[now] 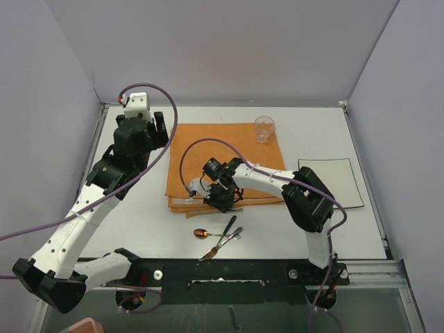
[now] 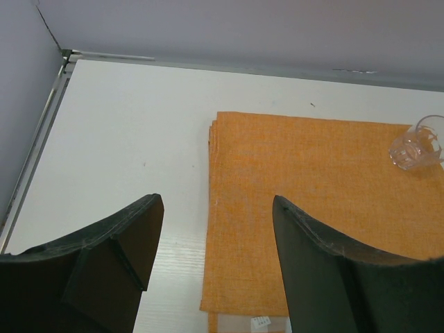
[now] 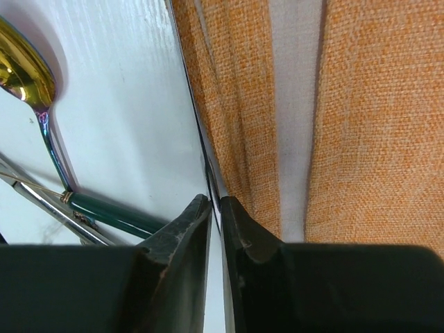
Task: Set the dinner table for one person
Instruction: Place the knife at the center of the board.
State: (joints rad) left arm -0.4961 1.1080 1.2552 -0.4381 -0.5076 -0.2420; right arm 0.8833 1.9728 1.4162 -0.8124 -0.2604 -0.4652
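Black fingers point(image 3: 180, 243) of the right gripper point(image 3: 216, 202) fill the bottom of the right wrist view. They are drawn almost together, with only a thin slit left. The tips are set down at the near edge of the folded orange cloth point(image 3: 361, 118), right where its stacked layers end. Whether a layer is pinched between them cannot be told. Just left of the tips, a spoon point(image 3: 22, 69) with a gold bowl, a green handle point(image 3: 118, 216) and a silver utensil point(image 3: 41, 198) are seen lying on the bare surface.

The dinner table point(image 1: 156, 225) is seen from above as the large white-grey top under everything, edged with thin metal and closed in by grey walls. The cloth is spread at its centre. A clear glass point(image 1: 263, 128) is stood upright on the cloth's far right corner. A white square plate point(image 1: 331, 182) is laid flat to the right, apart from the cloth. The cutlery is bunched near the front edge, just ahead of the cloth.

The left gripper point(image 2: 216, 201) is held above the table's far left part, beside the cloth's left edge. Its jaws are spread wide and nothing is held between them.
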